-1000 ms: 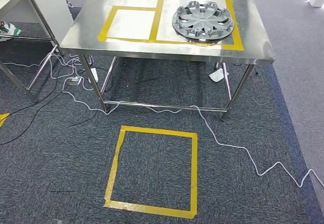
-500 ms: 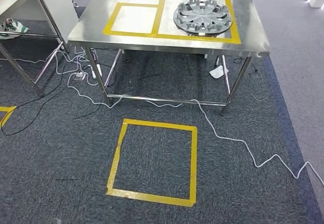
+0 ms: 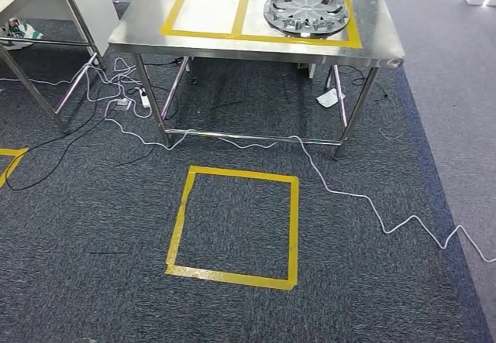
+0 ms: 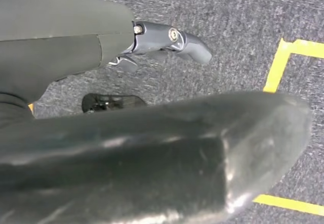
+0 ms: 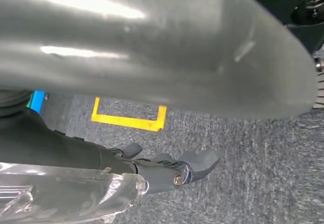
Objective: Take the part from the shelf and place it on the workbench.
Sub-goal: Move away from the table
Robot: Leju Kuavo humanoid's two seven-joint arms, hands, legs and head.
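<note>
Backing away from desk [image 3: 175, 41], part [image 3: 306, 8] lying inside taped square; placement seemingly finished, both hands hanging empty, fingers apart.

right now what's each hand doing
left hand: holds nothing, open
right hand: holds nothing, open

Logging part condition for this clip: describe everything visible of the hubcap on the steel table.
The hubcap is a round, silver-grey wheel cover, plastic by its look, with spokes fanning out from a central hub and openings between them. It lies flat on the steel table, towards the right of the tabletop, inside the larger of two yellow tape rectangles. Its far rim stops just short of the picture's top edge. Nothing but the tabletop touches it.
</note>
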